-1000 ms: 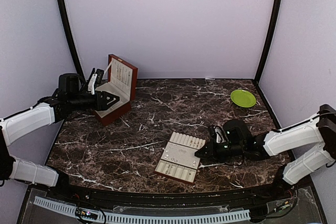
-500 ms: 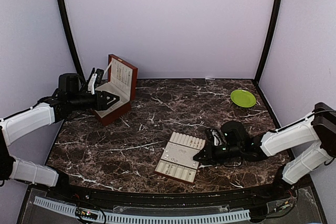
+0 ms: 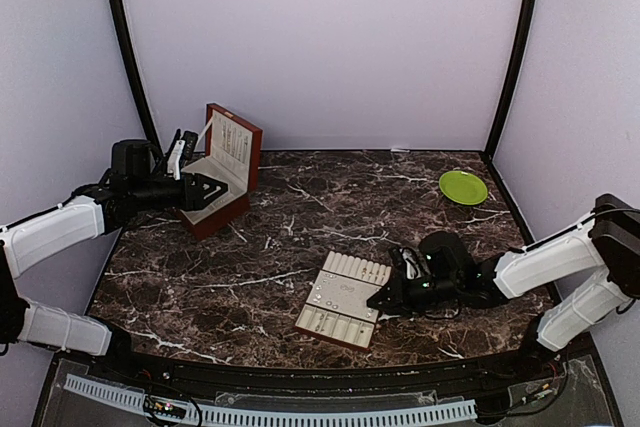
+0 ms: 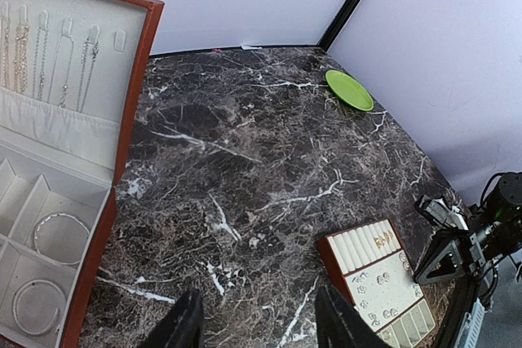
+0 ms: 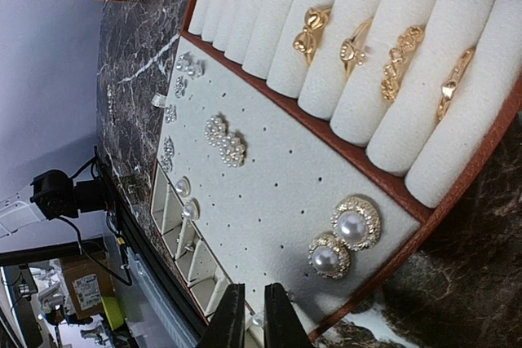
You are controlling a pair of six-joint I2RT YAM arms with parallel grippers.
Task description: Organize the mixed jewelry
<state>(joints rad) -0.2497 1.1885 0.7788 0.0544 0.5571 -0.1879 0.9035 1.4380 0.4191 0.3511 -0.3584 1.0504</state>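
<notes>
The cream insert tray (image 3: 343, 299) lies at the front centre of the table. In the right wrist view its pad (image 5: 285, 193) carries two gold-rimmed pearl earrings (image 5: 347, 238), a pearl cluster pair (image 5: 224, 140) and small studs. Gold rings (image 5: 383, 55) sit in the rolls. My right gripper (image 3: 381, 299) is at the tray's right edge, over the earring pad. Its jaws (image 5: 254, 319) are nearly together, with a tiny pearl stud (image 5: 258, 320) between the tips. My left gripper (image 3: 207, 192) is open and empty beside the red-brown box (image 3: 228, 162); it also shows in the left wrist view (image 4: 261, 328).
The open box (image 4: 134, 103) holds necklaces (image 4: 49, 50) in its lid and bangles (image 4: 59, 238) in its compartments. A green plate (image 3: 463, 186) sits at the back right. The tray also shows in the left wrist view (image 4: 375, 270). Dark marble lies between box and tray.
My right gripper has crept a little toward the front, at the tray's right edge. The left arm has not moved.
</notes>
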